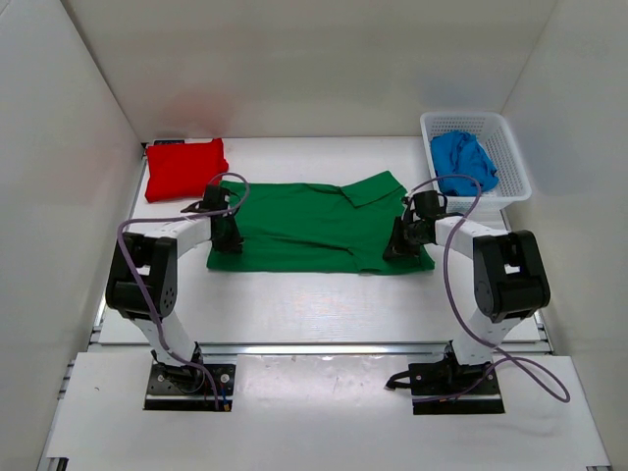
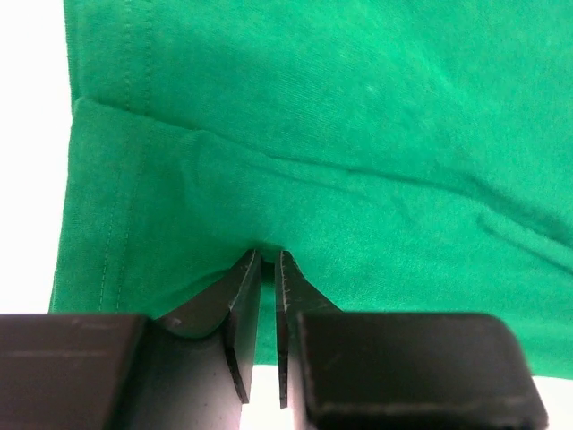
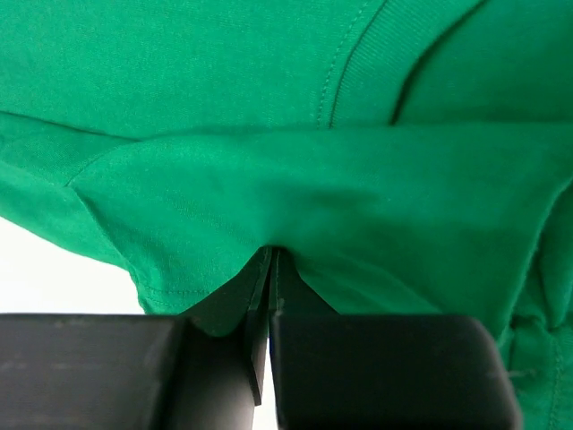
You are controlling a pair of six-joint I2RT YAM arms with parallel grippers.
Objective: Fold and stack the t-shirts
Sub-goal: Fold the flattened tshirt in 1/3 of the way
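A green t-shirt (image 1: 314, 228) lies partly folded across the middle of the table. My left gripper (image 1: 227, 240) is at its left end, shut on a pinch of the green fabric (image 2: 269, 179) near the hem. My right gripper (image 1: 400, 245) is at its right end, shut on a fold of the green shirt (image 3: 295, 188) below the collar seam. A folded red t-shirt (image 1: 185, 168) lies at the back left. A crumpled blue t-shirt (image 1: 463, 159) sits in the white basket (image 1: 510, 157) at the back right.
White walls enclose the table on three sides. The basket stands close behind my right arm. Bare white table (image 1: 314, 304) runs between the green shirt and the arm bases.
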